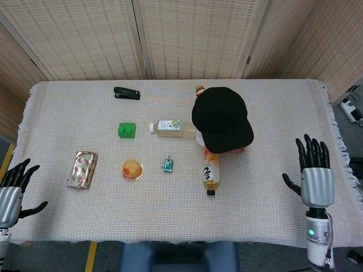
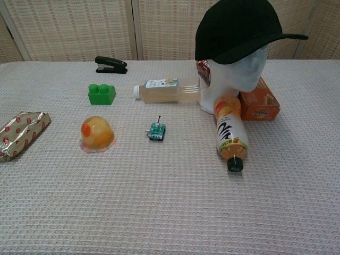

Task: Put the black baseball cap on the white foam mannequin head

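Observation:
The black baseball cap (image 1: 221, 118) (image 2: 238, 27) sits on top of the white foam mannequin head (image 2: 234, 74), brim pointing right in the chest view. From above, the cap hides nearly all of the foam head. My right hand (image 1: 315, 173) hovers near the table's front right edge, fingers spread and empty, well apart from the cap. My left hand (image 1: 12, 190) is off the front left corner, also spread and empty. Neither hand shows in the chest view.
Around the foam head lie an orange drink bottle (image 2: 229, 132), a pale tea bottle (image 2: 169, 90) and an orange box (image 2: 258, 105). Further left are a small green toy (image 2: 156, 130), an orange jelly cup (image 2: 96, 133), a green block (image 2: 102, 94), a stapler (image 2: 110, 65) and a foil pack (image 2: 21, 134).

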